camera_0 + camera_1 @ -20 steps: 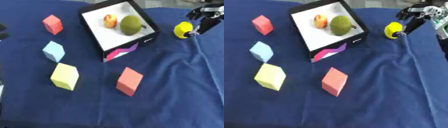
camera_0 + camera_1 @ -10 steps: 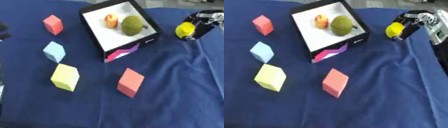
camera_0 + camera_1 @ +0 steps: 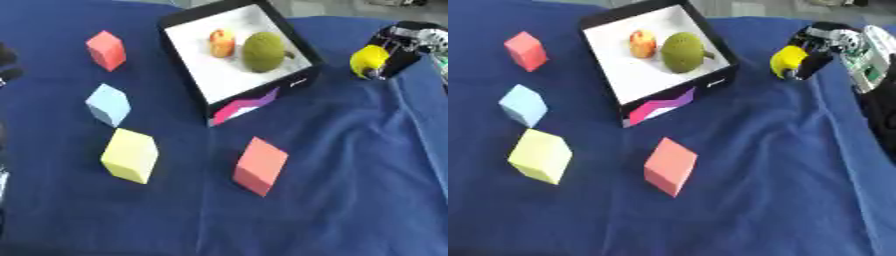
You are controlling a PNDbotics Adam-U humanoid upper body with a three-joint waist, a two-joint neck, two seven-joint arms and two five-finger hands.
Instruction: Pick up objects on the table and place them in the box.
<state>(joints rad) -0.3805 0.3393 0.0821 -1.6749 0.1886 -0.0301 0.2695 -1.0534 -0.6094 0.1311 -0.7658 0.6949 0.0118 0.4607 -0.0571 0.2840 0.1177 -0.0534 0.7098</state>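
A yellow rounded object [image 3: 787,60] sits at the far right of the blue cloth, and my right hand [image 3: 826,36] has its fingers curled round it. To its left, the black box [image 3: 262,95] with a white inside holds a red-yellow fruit [image 3: 221,42] and a green round fruit [image 3: 262,51]. On the cloth lie a red block [image 3: 106,50], a light blue block [image 3: 108,104], a yellow block [image 3: 130,155] and a coral block [image 3: 261,165]. A dark part of my left hand [image 3: 5,57] shows at the left edge.
The blue cloth [image 3: 350,190] covers the whole table and is wrinkled on the right. My right forearm [image 3: 877,85] runs down the right edge. Bare cloth lies in front of the blocks and between the box and the yellow object.
My right hand has come in against the yellow object and its fingers have curled round it. The blocks and the box have stayed where they were.
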